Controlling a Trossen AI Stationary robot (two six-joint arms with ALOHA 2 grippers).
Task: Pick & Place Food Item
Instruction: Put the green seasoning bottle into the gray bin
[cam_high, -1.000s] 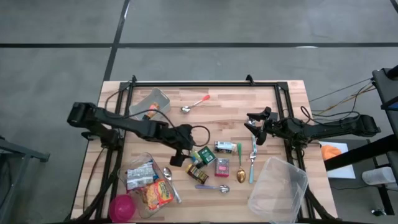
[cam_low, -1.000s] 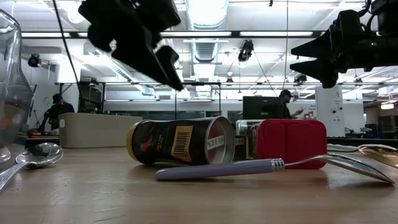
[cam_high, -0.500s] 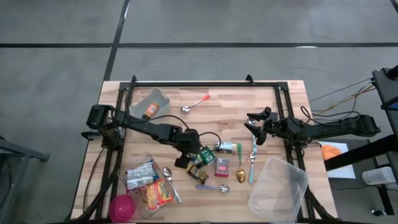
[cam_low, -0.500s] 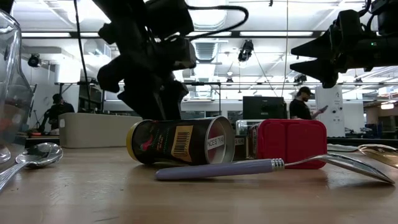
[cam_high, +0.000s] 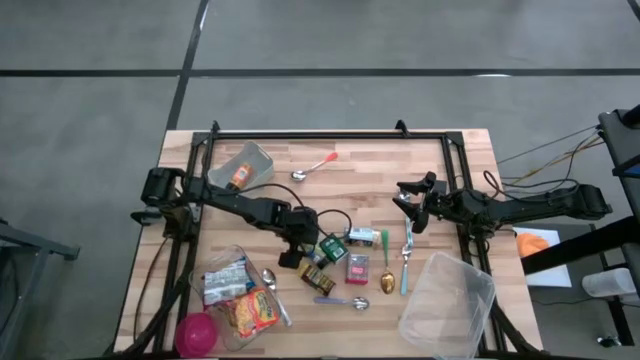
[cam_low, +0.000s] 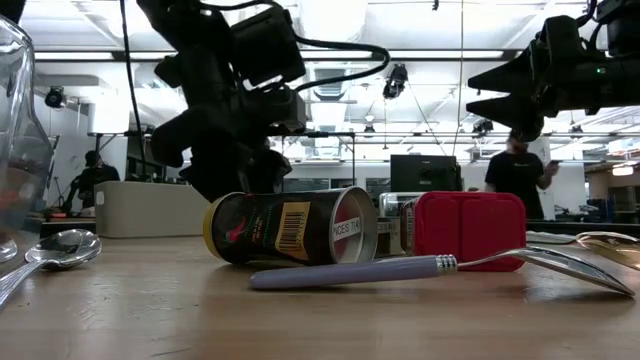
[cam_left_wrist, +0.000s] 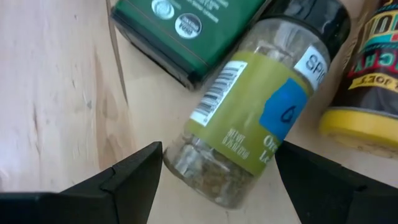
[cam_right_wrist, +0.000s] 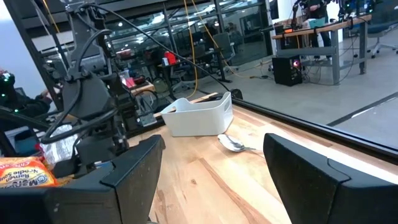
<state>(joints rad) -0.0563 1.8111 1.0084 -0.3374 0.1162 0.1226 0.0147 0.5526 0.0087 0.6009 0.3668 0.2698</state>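
At mid-table, the left gripper (cam_left_wrist: 217, 186) straddles a spice jar (cam_left_wrist: 255, 106), fingers spread, not gripping; the right gripper (cam_high: 408, 205) waits open.

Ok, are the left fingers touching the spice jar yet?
Apart. In the left wrist view, the open left gripper straddles the spice jar, with bare table showing between each finger and the glass.

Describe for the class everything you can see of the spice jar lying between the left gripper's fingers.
The spice jar is clear, plastic or glass, with a black cap and a green label bearing a barcode and a blue patch. Dried greenish herb fills it. It lies on its side on the wooden table, beside a dark green box and a yellow-lidded jar. The left gripper straddles its base, fingers open, not visibly touching.
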